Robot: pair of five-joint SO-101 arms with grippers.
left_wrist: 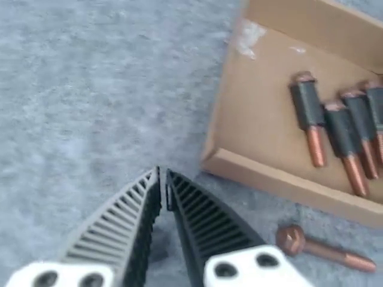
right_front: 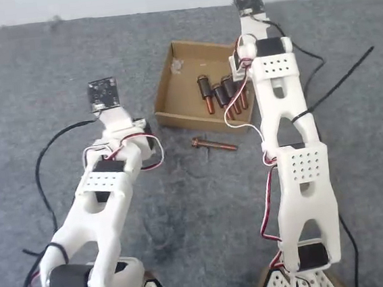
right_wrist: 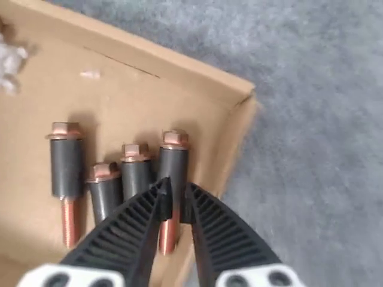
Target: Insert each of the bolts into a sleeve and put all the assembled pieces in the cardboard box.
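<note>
Seems down to the last piece: four sleeved bolts (right_front: 221, 94), dark sleeves on copper shanks, in the cardboard box (right_front: 176, 94), one bare bolt (right_front: 213, 144) on the carpet (right_front: 69, 74) just outside its wall. Calls next for gripping and sleeving that bolt. Shows left gripper (left_wrist: 163, 179) beside the box, right gripper (right_wrist: 176, 188) above the boxed pieces, both nearly closed, empty

Four sleeved copper bolts (right_front: 221, 94) flat in cardboard box (right_front: 180, 94), one bare bolt (right_front: 213, 144) outside.
</note>
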